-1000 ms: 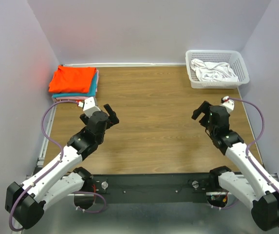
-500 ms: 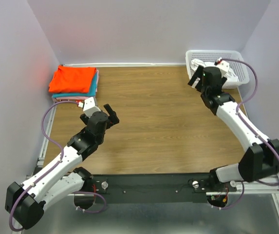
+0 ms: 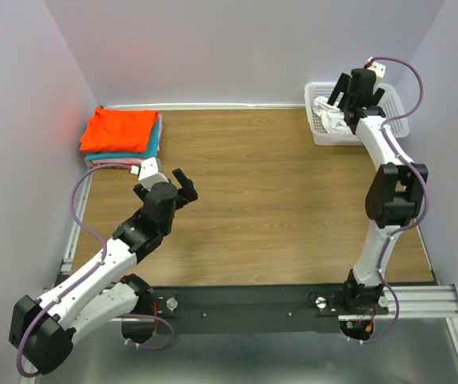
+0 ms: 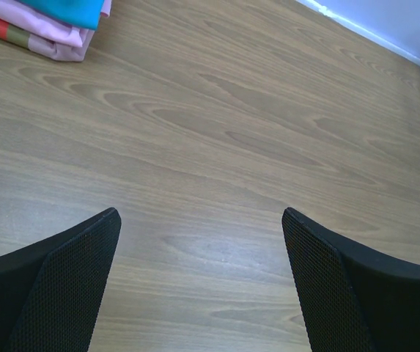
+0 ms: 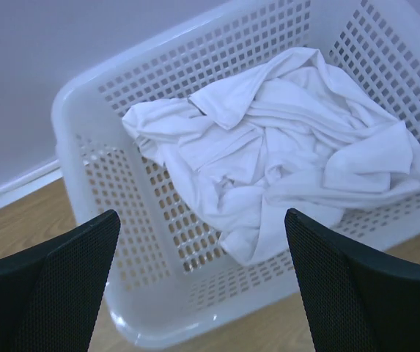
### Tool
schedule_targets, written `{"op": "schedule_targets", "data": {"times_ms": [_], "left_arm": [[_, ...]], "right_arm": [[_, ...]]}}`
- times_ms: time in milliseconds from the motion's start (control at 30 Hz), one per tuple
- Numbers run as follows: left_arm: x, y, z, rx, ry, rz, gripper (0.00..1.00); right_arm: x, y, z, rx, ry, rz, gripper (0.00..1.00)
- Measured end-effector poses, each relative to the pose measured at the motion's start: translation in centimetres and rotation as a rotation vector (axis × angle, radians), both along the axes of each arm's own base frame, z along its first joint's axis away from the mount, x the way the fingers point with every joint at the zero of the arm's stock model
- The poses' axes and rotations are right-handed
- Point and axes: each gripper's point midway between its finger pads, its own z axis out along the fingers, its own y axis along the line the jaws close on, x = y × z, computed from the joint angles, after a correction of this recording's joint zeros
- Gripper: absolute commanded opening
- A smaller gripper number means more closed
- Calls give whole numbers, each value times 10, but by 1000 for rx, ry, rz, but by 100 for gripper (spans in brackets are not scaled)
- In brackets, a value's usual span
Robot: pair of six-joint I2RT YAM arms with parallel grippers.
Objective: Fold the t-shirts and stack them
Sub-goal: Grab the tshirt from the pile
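Overhead and wrist views of two robot arms at a wood table [image 3: 252,184]. R gripper [image 5: 201,220] hangs above a white mesh basket [image 5: 195,59] at the far right corner, fingers wide apart, nothing between them. White shirt [image 5: 283,147] lies crumpled inside the basket, not yet touched. L gripper [image 3: 185,184] hovers over bare wood left of centre, fingers also spread and empty. Stack [image 3: 125,134] of folded shirts sits at the far left corner: orange-red shirt [image 3: 119,128] on top, teal shirt [image 4: 70,9] under it, pink shirt [image 4: 41,29] lower down.

Risks, as judged: the white shirt is a loose heap w/ many overlapping folds, so a pinch may catch only one thin layer and slip. It may also grab a sleeve, so the cloth comes out twisted & hard to lay flat. Coming down too deep could drive a fingertip into the mesh holes. The basket looks light, so cloth snagging on its rim could drag or tip it during the lift. R arm is stretched nearly full length, so reach margin seems small.

Vs. 1 s ago: R arm was bent over the table's right side, well short of the basket. Half a sec ago it had reached the basket's near-left edge, and now it's over it. L arm approx unchanged. White shirt, basket & stack haven't moved.
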Motion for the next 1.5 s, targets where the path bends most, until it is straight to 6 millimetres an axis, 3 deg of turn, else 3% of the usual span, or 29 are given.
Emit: {"op": "schedule_targets", "data": {"times_ms": [400,567,767,867,900,1033,1133,1267,1367,1500], "left_arm": [[6,-4,9,-8,-41,-8,98],[7,-5,6,-2,-32,-7,98],[9,-5,12,-7,-38,-4,98],[9,-4,13,-9,-38,3,98],[9,-4,14,-10,-40,7,98],[9,-2,13,-7,-37,17,98],[8,-1,12,-3,-32,22,98],[8,0,12,-2,-27,27,98],[7,1,13,-4,-28,28,98],[6,1,13,-3,-28,24,98]], "right_arm": [[95,-72,-73,-50,29,-4,100],[116,-77,-123,-54,66,42,100],[123,-68,-169,-22,108,102,98],[124,-63,-172,-7,106,125,85],[124,-61,-172,2,103,135,67],[121,-59,-180,34,112,150,28],[117,-60,-178,50,117,152,10],[112,-56,-155,68,104,156,1],[108,-54,-121,72,69,158,1],[98,-44,-49,87,-20,185,1]]}}
